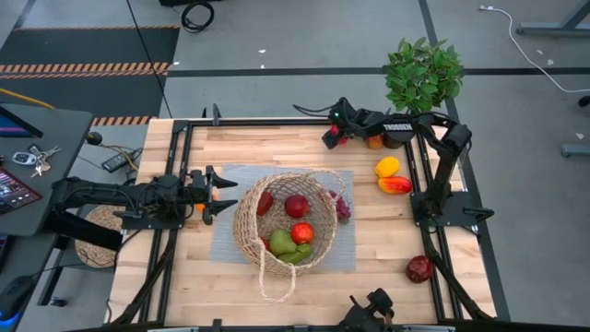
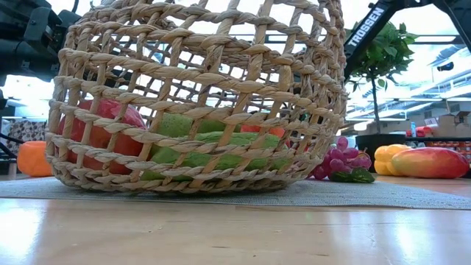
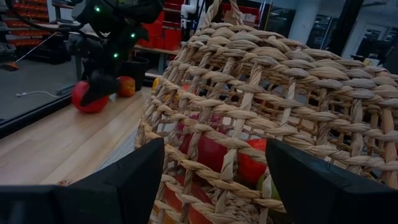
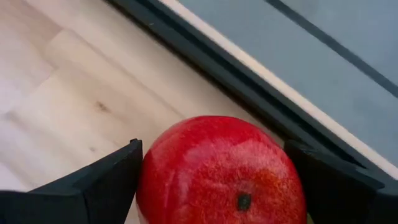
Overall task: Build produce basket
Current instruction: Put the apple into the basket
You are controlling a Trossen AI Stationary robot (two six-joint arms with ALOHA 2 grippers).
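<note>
Right gripper (image 4: 214,186): fingers wide, astride red fruit (image 4: 221,171) at table's far edge, not clamped.
Left gripper (image 1: 221,195): open, empty, beside basket (image 1: 247,221).
Basket: mid-table on grey mat (image 1: 226,242), holding produce.
Nearby: potted plant (image 1: 423,72).
Hidden: fruit's underside.

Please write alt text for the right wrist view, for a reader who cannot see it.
A shiny red fruit sits between the right gripper's two open dark fingers, on a light wooden table beside its black edge rail.
</note>
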